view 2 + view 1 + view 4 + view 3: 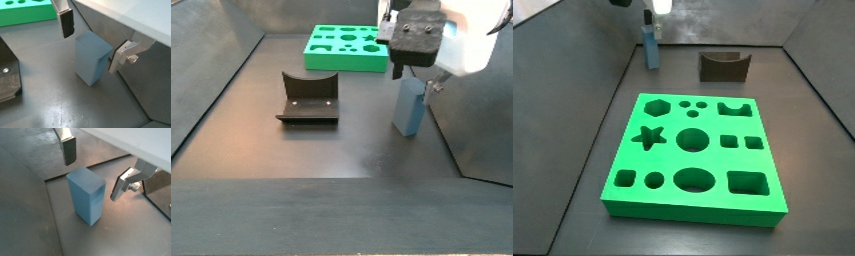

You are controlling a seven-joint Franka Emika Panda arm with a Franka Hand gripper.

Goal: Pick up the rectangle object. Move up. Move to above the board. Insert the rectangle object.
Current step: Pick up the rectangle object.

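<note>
Spread apart, the gripper [93, 165] hangs just above the rectangle object [86, 195], one finger [68, 150] on each side of the block's top and neither pad touching it — both wrist views show clear gaps. That light steel-blue block stands upright on the dark floor [60, 107], seen in a side view [410, 106] directly below the gripper [412, 72]. Well apart from it lies the bright-green board [695, 155] with its shaped holes, its corner also visible in a wrist view [23, 12]. Off to one side of the block in a side view sits the dark fixture [309, 98] — an L-shaped bracket on a base plate.
</note>
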